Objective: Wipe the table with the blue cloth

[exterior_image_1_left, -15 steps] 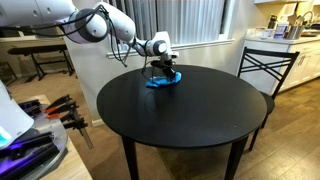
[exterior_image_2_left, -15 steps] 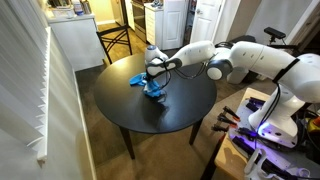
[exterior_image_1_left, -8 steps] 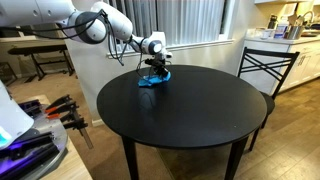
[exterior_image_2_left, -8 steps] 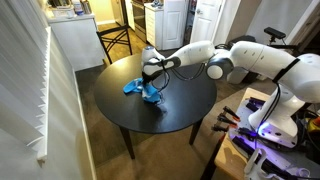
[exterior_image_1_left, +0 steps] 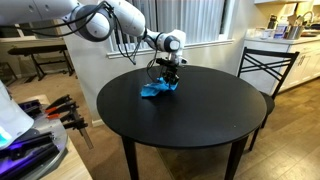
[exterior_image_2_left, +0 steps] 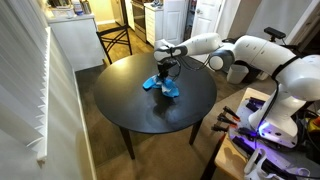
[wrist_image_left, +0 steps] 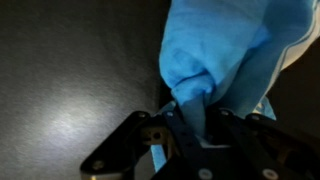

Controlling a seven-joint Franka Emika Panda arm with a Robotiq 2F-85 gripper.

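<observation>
The blue cloth (exterior_image_1_left: 156, 89) lies bunched on the round black table (exterior_image_1_left: 190, 115), toward its far side. It also shows in an exterior view (exterior_image_2_left: 163, 84) and fills the upper right of the wrist view (wrist_image_left: 225, 50). My gripper (exterior_image_1_left: 166, 74) stands over the cloth's right end and is shut on a pinched fold of it; it shows from above in an exterior view (exterior_image_2_left: 164, 72). In the wrist view the fold runs down between the dark fingers (wrist_image_left: 195, 120). The cloth trails to the left of the gripper on the tabletop.
A black metal chair (exterior_image_1_left: 262, 72) stands at the table's right side, with white kitchen counters (exterior_image_1_left: 300, 55) behind it. A chair (exterior_image_2_left: 115, 42) and a white cabinet (exterior_image_2_left: 75, 45) stand past the table's far edge. Tools and equipment (exterior_image_1_left: 60, 112) sit at the left.
The gripper has moved right across the table's far side, dragging the blue cloth with it. The arm has moved with the gripper. The grip stays shut on the cloth.
</observation>
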